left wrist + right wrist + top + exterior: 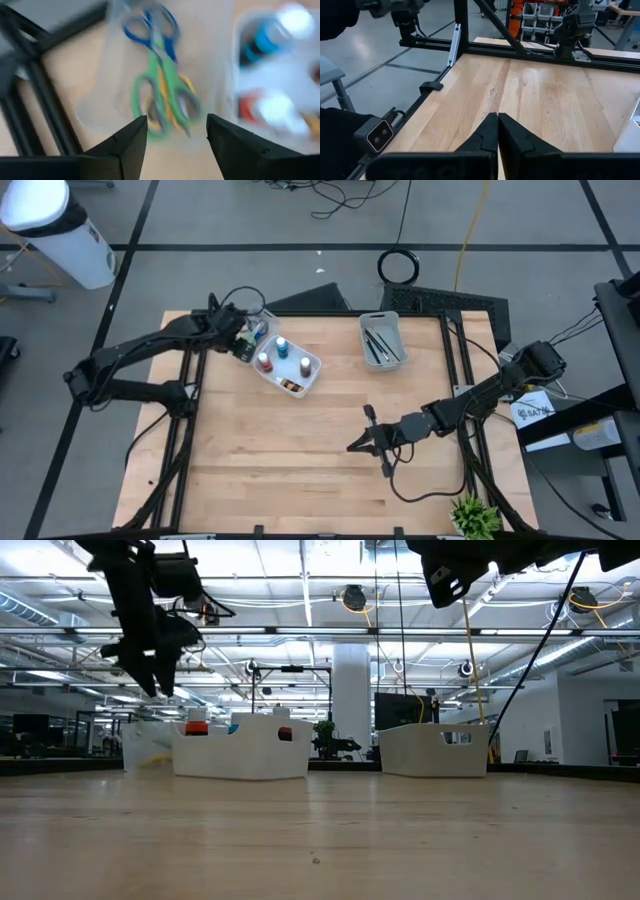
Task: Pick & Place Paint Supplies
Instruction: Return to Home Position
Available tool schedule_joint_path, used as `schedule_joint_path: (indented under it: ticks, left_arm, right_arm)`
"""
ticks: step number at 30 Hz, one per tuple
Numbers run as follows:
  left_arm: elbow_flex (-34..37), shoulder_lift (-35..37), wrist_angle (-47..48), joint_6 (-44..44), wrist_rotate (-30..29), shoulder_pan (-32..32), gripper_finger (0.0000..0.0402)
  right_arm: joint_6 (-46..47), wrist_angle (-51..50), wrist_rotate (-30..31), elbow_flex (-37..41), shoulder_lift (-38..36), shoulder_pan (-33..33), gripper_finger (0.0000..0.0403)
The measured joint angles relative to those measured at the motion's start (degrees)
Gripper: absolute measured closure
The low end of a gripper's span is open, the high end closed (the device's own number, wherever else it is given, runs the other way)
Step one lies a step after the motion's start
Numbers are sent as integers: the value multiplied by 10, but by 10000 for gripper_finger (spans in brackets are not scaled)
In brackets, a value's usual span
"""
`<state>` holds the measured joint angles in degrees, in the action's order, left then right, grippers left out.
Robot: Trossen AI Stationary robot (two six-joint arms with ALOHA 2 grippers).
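scissors (160,90) lie in the clear bin (100,107), bottles (282,346) in the white bin (316,366), brushes (381,345) in the gray bin (379,315); left gripper (176,122) hangs above the scissors, jaws apart, right gripper (498,119) over mid-table (300,450), jaws together; judged step: retract both home.

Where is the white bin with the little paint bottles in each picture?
High view: white bin, upper left of the tabletop.
Low view: white bin left of centre.
Left wrist view: white bin, right side.
Right wrist view: cannot tell.
Shared landmark: the clear scissors bin beside it.
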<state>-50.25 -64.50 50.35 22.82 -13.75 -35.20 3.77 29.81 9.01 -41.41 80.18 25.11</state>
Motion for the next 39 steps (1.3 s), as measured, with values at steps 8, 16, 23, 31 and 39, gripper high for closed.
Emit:
schedule_joint_path:
  ticks: [8, 16, 23, 31, 39]
  left_arm:
    - [-14, 136, 24, -2, 0, 136, 183]
    - [89, 351, -68, 25, -71, 415, 183]
    - [288, 441, -332, -55, -91, 538, 185]
    - [342, 517, -317, -78, -208, 569, 187]
    - [349, 640, -281, -168, -144, 545, 188]
  right_arm:
    - [3, -80, -3, 0, -37, 10, 403]
    - [24, -217, -1, 9, -204, 31, 403]
    - [-4, -201, -1, 84, -317, 37, 403]
    - [15, -46, -1, 228, -427, -13, 403]
    - [64, -21, -70, 308, -512, -107, 403]
